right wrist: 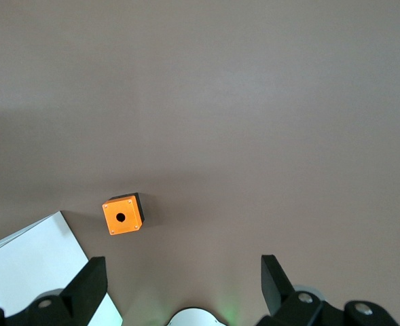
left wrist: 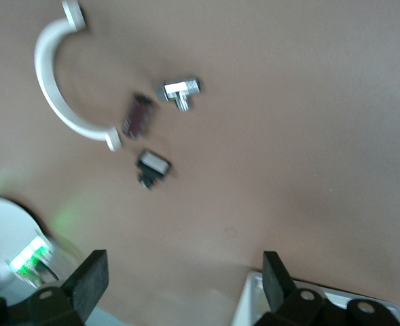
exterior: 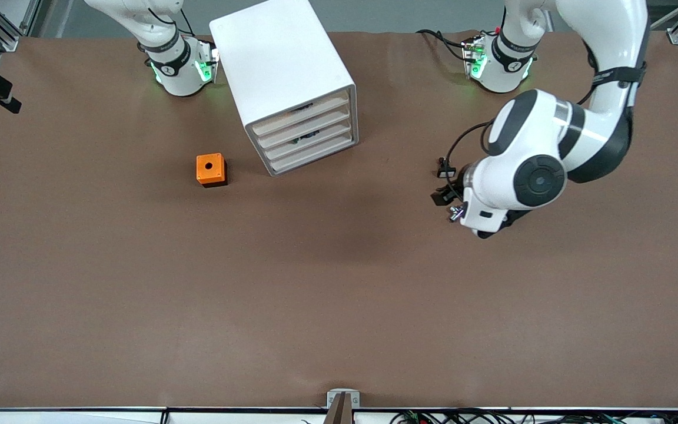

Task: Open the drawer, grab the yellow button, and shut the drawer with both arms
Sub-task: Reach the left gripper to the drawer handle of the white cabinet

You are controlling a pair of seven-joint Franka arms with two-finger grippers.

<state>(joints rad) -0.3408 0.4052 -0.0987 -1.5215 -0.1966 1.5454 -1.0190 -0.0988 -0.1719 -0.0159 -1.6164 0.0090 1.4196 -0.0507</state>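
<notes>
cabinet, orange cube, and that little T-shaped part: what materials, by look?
Cabinet: likely plastic, smooth matte white, rounded corners. Orange cube: probably plastic, flat matte orange top on a black base. T-shaped part: looks like metal, bright silvery reflections, ridged ends.

Light: bright and even from above | Shadows: soft dark patch on the bench [exterior: 339,235] under the cabinet [exterior: 283,65], small shadow beside the orange cube [exterior: 210,169] | Glow: green lights at both arm bases | Blur: left wrist view smeared, small parts fuzzy | Right wrist view: sharp
</notes>
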